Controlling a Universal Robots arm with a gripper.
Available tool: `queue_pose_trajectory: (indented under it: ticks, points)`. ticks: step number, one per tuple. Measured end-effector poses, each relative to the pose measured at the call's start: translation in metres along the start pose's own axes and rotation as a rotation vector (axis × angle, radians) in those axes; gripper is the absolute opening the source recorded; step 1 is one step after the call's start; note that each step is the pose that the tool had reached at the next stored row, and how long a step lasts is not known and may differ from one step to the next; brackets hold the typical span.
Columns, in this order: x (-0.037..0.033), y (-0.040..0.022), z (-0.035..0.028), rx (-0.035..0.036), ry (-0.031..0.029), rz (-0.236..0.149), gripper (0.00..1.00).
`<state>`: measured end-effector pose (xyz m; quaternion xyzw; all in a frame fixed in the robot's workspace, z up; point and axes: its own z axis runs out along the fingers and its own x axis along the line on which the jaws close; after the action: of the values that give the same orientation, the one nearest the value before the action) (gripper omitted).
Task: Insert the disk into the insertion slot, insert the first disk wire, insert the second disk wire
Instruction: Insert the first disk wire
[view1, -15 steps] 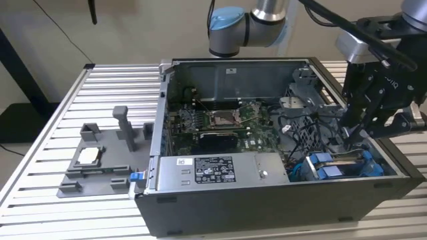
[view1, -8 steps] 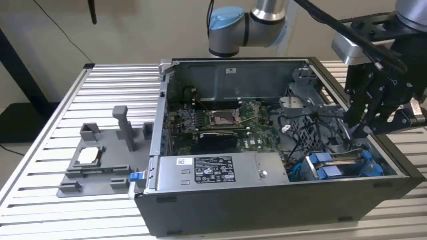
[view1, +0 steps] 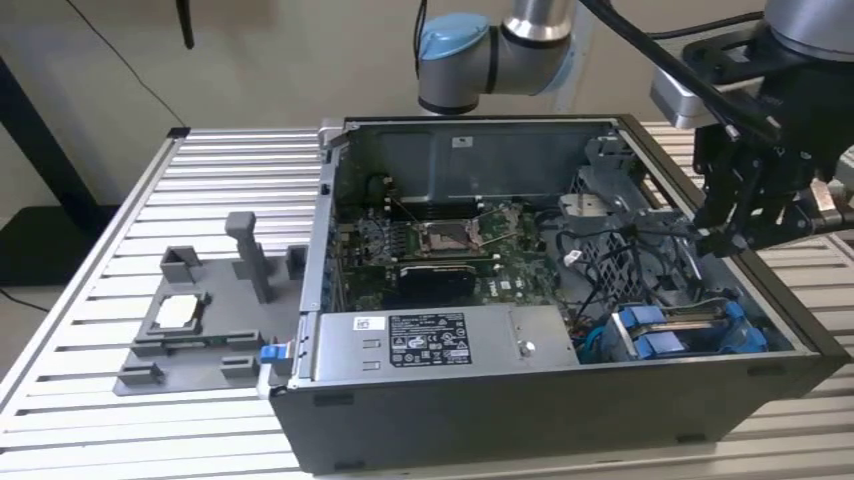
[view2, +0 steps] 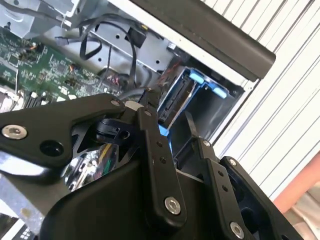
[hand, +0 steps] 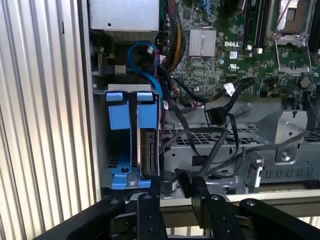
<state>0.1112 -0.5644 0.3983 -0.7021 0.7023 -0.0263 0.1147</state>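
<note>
Blue plastic shows where the job stands. The disk (view1: 685, 330) sits in its blue frame inside the insertion slot (view1: 638, 262), at the lower right of the exterior view in the near corner of the open computer case (view1: 561, 420). I judge the first step done.

The two wire steps look undone. In the first wrist view the disk's connector edge (hand: 149, 150) appears bare. A black plug (hand: 216, 116) hangs free among the loose black wires (hand: 200, 135) just beside the slot.

The gripper (view1: 731, 235) hangs at the right of the exterior view, over the case's right wall and above the disk. In both wrist views a gap shows between its fingers (hand: 150, 200). I see nothing clamped there, so I take it as released, though a dark wire end lies close to one tip.

Room is tight. The case wall (view1: 787, 320) runs just beside the gripper, and the wire tangle lies between it and the green circuit board (view1: 514, 250). The silver power supply box (view1: 427, 345) closes off the side toward the lower middle of the exterior view. The way straight up is open. At the left of that view, a grey holder (view1: 200, 340) sits on the slatted bench (view1: 80, 300), well apart.
</note>
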Motion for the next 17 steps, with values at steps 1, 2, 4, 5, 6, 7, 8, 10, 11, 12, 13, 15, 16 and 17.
queue_pose_trajectory:
  ticks: [1, 2, 4, 5, 6, 7, 8, 10, 11, 12, 13, 15, 16, 17]
  points:
    - [-0.002, 0.0001, 0.0006, 0.0001, -0.0013, -0.006, 0.38]
    - [-0.0036, 0.0002, 0.0012, -0.0003, -0.0029, -0.014, 0.38]
    - [-0.0056, 0.0005, 0.0023, -0.0002, -0.0067, -0.035, 0.38]
    - [-0.0059, 0.0006, 0.0028, 0.0001, -0.009, -0.047, 0.38]
    - [-0.006, 0.0007, 0.003, -0.0008, -0.0117, -0.062, 0.38]
    - [-0.006, 0.0008, 0.0032, -0.0017, -0.0148, -0.078, 0.38]
    - [-0.0061, 0.0008, 0.0033, -0.0019, -0.017, -0.09, 0.38]
    - [-0.0061, 0.0008, 0.0035, -0.0027, -0.02, -0.112, 0.38]
    - [-0.006, 0.0009, 0.0036, -0.0027, -0.0214, -0.121, 0.38]
    - [-0.0058, 0.0009, 0.0037, -0.0023, -0.023, -0.129, 0.38]
    - [-0.0056, 0.0009, 0.0038, -0.002, -0.0244, -0.137, 0.38]
    - [-0.0051, 0.001, 0.0041, -0.0019, -0.0267, -0.15, 0.38]
    - [-0.0047, 0.001, 0.0043, -0.002, -0.0277, -0.156, 0.38]
    - [-0.0042, 0.001, 0.0045, -0.0022, -0.0286, -0.161, 0.38]
